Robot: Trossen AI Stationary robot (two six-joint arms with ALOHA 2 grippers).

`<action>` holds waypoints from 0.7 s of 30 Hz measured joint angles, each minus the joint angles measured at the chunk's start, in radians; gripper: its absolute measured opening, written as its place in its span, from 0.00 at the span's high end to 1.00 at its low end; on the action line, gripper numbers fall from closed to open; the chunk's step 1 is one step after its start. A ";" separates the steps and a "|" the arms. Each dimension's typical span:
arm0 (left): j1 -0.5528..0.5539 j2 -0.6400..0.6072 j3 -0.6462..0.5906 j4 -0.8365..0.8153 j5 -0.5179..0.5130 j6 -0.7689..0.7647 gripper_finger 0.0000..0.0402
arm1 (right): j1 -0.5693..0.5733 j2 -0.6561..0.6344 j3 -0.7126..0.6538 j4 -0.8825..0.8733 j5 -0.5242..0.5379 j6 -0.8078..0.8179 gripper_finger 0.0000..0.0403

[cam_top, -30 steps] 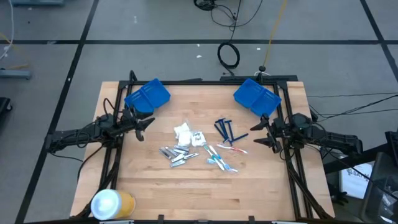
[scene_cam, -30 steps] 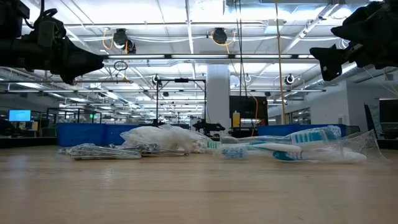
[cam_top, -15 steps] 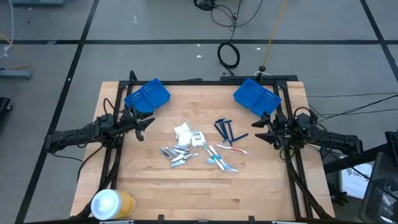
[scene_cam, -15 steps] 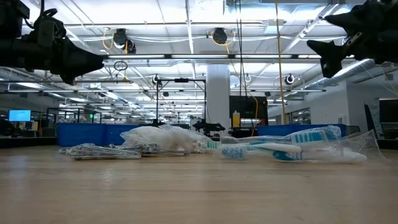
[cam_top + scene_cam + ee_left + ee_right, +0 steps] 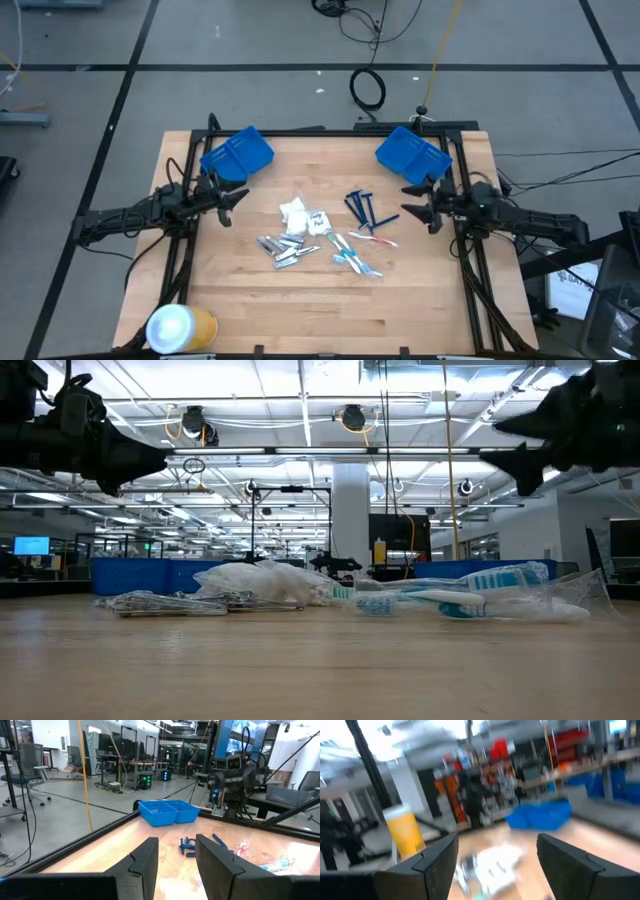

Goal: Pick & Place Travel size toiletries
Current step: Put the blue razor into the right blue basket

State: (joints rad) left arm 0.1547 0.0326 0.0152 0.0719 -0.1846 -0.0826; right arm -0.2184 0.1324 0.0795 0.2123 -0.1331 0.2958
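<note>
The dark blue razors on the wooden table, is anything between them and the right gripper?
Nothing visible. The open right gripper hangs near the table's right edge, with only bare wood between it and the dark blue razors.

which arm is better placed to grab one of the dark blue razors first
Right, likely. The razors lie on the right half of the table, nearer the open right gripper than the left gripper, which sits beyond the white packets.

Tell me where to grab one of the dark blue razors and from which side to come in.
Grip a dark blue razor across its thin handle, probably from straight above: they lie flat on the table, close together, heads pointing different ways. The right gripper, open, is nearest; the blue bin sits just beyond.
</note>
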 joint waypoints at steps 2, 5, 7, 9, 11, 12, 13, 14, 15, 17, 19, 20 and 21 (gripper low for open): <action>0.000 0.000 0.000 0.000 0.000 0.000 0.68 | 0.008 0.081 0.034 -0.064 0.009 -0.035 0.36; 0.000 0.000 0.000 0.000 0.000 0.000 0.68 | 0.032 0.242 0.106 -0.070 0.037 -0.100 0.36; 0.000 0.000 0.000 0.000 0.000 0.000 0.68 | 0.049 0.363 0.145 -0.090 0.058 -0.143 0.36; 0.000 0.000 0.000 0.000 0.000 0.000 0.68 | 0.063 0.483 0.179 -0.104 0.059 -0.176 0.36; 0.000 0.000 0.000 0.000 0.000 0.000 0.68 | 0.069 0.593 0.212 -0.106 0.061 -0.210 0.36; 0.000 0.000 0.000 0.000 0.000 0.000 0.68 | 0.070 0.649 0.222 -0.109 0.066 -0.227 0.36; 0.000 0.000 0.000 0.000 0.000 0.000 0.68 | 0.070 0.700 0.224 -0.114 0.081 -0.243 0.36; 0.001 0.000 0.000 0.000 0.000 0.000 0.68 | 0.070 0.751 0.224 -0.121 0.087 -0.265 0.36; 0.001 0.000 0.000 0.000 0.000 0.000 0.68 | 0.069 0.799 0.222 -0.124 0.089 -0.289 0.36; 0.001 0.000 0.000 0.000 0.000 0.000 0.68 | 0.066 0.876 0.223 -0.112 0.089 -0.342 0.36; 0.001 0.000 0.000 0.000 0.000 0.000 0.68 | 0.061 0.944 0.224 -0.109 0.088 -0.366 0.36; 0.001 0.000 0.000 0.000 0.000 0.000 0.68 | 0.061 0.973 0.224 -0.108 0.089 -0.368 0.36; 0.001 0.000 0.000 0.000 0.000 0.000 0.68 | 0.060 0.998 0.224 -0.102 0.089 -0.368 0.36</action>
State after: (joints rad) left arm 0.1555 0.0326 0.0153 0.0719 -0.1844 -0.0826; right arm -0.1581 1.1307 0.3035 0.1101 -0.0441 -0.0726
